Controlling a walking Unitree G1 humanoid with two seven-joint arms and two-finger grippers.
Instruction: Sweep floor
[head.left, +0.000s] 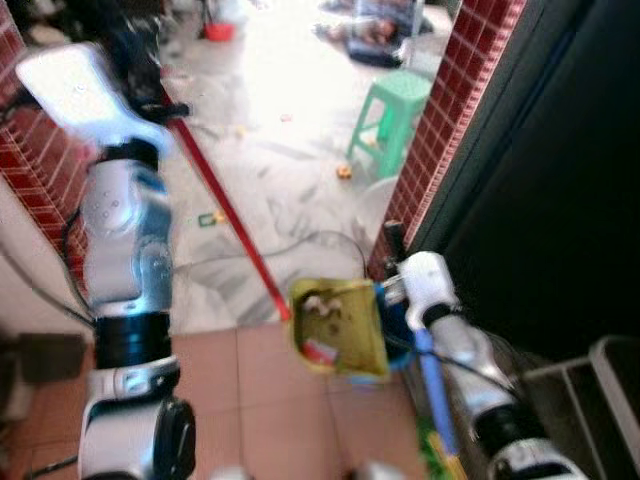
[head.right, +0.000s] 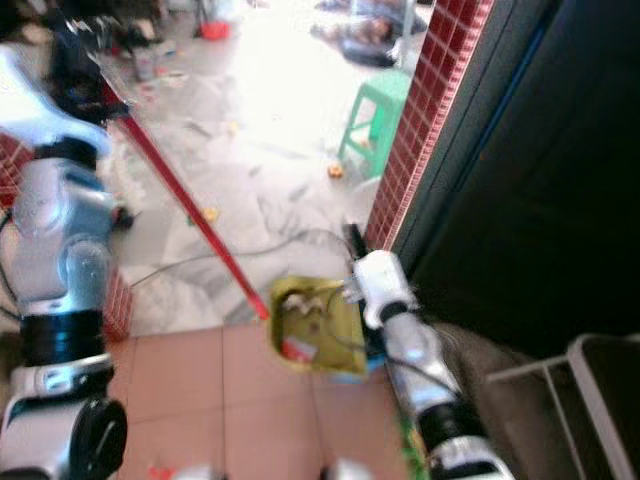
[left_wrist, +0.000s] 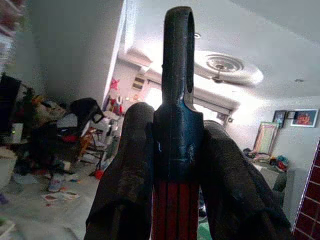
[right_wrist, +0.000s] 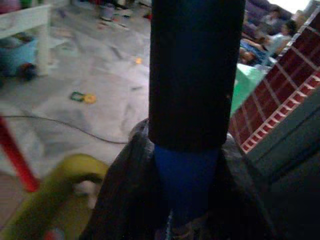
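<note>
Two tools are in my grip. My left claw (left_wrist: 172, 165) is clenched on the top of the red dustpan handle (head.left: 225, 215), its dark hanging-loop end sticking up between my fingers (left_wrist: 127, 170). My right claw (right_wrist: 185, 200) is clenched on the blue broom handle (head.left: 432, 385).

Taking the yellow dustpan (head.left: 340, 325) as the landmark: it is held up off the tiled floor (head.left: 260, 400) at the threshold, with scraps already in it. The dustpan handle's long axis runs from my raised left claw, well above and to the left of the pan, slanting down to meet the pan's left edge. The broom's head I cannot make out there. Loose litter (head.left: 210, 218) lies beyond the pan on the marble floor, so I judge the next stroke must draw debris back toward the pan's mouth, and the right arm does that work.

A green stool (head.left: 390, 115) stands farther out, beside the brick pillar (head.left: 440, 130). The left wrist view gives the ceiling fan (left_wrist: 222, 65); the right wrist view shows a cable (right_wrist: 65, 127) on the floor just beyond the pan.
</note>
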